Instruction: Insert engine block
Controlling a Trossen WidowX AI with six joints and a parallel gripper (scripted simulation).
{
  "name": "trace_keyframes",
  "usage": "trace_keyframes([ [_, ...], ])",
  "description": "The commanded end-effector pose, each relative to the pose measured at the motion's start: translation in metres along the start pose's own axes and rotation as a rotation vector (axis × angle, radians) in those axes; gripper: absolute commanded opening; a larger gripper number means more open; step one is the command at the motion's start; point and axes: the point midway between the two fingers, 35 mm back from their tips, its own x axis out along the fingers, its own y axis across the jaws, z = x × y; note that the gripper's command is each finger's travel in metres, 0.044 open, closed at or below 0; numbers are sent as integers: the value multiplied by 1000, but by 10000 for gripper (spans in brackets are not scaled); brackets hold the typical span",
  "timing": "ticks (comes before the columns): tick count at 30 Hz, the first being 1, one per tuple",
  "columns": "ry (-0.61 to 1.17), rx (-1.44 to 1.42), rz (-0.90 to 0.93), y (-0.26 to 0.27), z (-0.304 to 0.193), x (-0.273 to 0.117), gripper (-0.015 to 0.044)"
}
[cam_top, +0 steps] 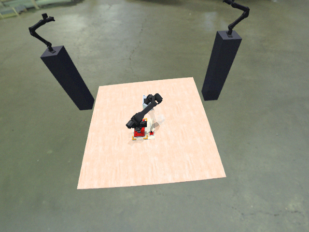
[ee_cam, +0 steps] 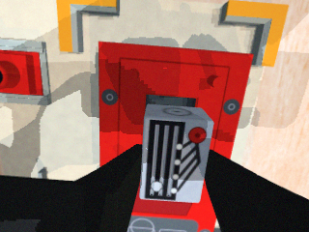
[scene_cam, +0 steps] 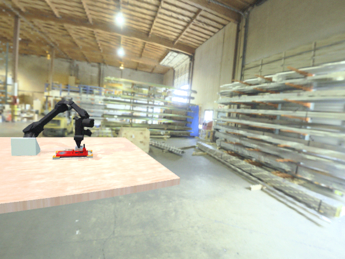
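The red car body (cam_top: pixel 138 134) (scene_cam: pixel 64 154) (ee_cam: pixel 137 74) lies flat in its holder. My gripper (scene_cam: pixel 78 145) (ee_cam: pixel 172 154) is shut on the grey engine block (scene_cam: pixel 80 148) (ee_cam: pixel 206 166), low over the car body. The block's face with black stripes and a red disc points up to the wrist view. A dark strip of the opening (ee_cam: pixel 166 100) shows beyond the block's far edge; the block hides the rest. The rib and the slot side are hidden. How deep the block sits in the opening cannot be told.
Orange corner brackets (cam_top: pixel 133 138) (ee_cam: pixel 279 29) stand around the car body. Beside it, on the pale base, is a small red part (cam_top: pixel 151 133) (ee_cam: pixel 21 72) with a black peg. A pale grey-blue block (scene_cam: pixel 23 147) stands near the arm's base. Two pedestals (cam_top: pixel 65 77) (cam_top: pixel 220 67) with arms stand beyond the table.
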Motion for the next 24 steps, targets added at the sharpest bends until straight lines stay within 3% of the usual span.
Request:
trace_keyframes([
  [1, -3, 0, -5, -1, 1, 0, 159],
  [24, -3, 8, -5, -1, 1, 1, 159],
])
